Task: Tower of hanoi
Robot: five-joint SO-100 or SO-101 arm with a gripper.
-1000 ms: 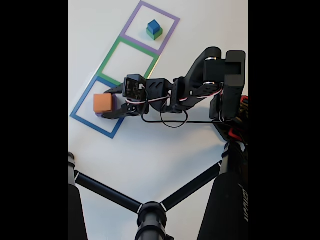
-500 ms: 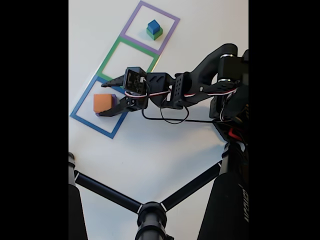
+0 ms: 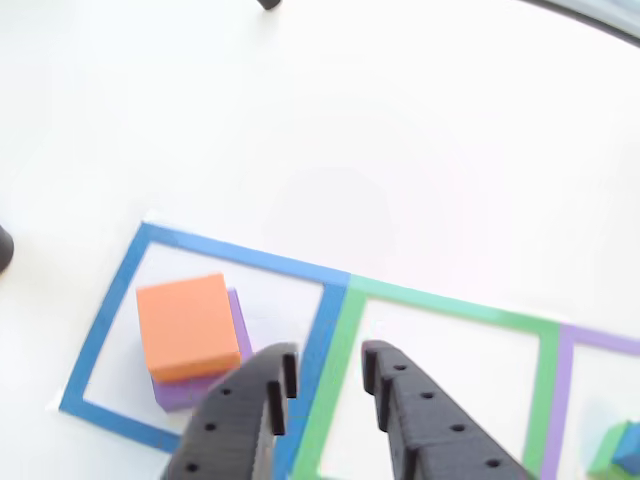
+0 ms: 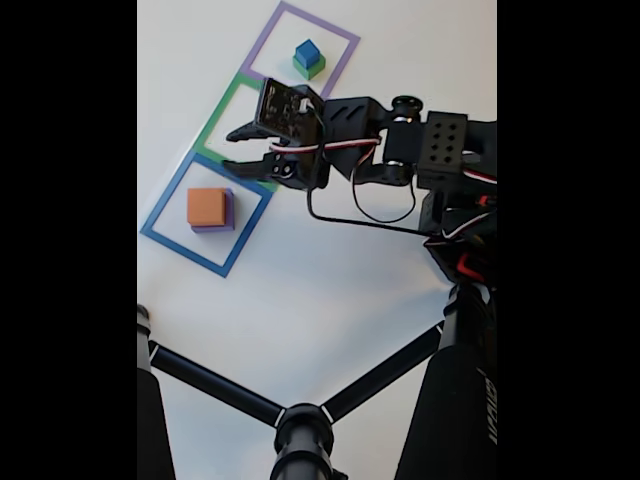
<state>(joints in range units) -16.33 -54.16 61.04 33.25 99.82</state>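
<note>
Two stacks stand: orange cube [image 4: 206,205] on a purple cube [image 3: 190,388] in the blue square [image 4: 160,212], blue cube [image 4: 306,51] on a green cube [image 4: 312,68] in the purple square [image 4: 340,66]. The hand [image 4: 233,150] hangs open and empty over the green square [image 4: 218,117]; probably between moves, it next needs the blue cube.

white table [image 4: 330,290] | black tripod legs [image 4: 300,425] bottom, fixed view

Four cubes, three taped squares, one arm.
On the white worktop [image 4: 300,290]: one orange foam cube [image 4: 205,206], one purple cube [image 4: 228,210] under it, one blue cube [image 4: 306,50], one green cube [image 4: 311,68]; one blue-taped square [image 4: 160,210], one green-taped square [image 4: 218,110], one purple-taped square [image 4: 340,62]; one black end effector [image 4: 237,147].
</note>
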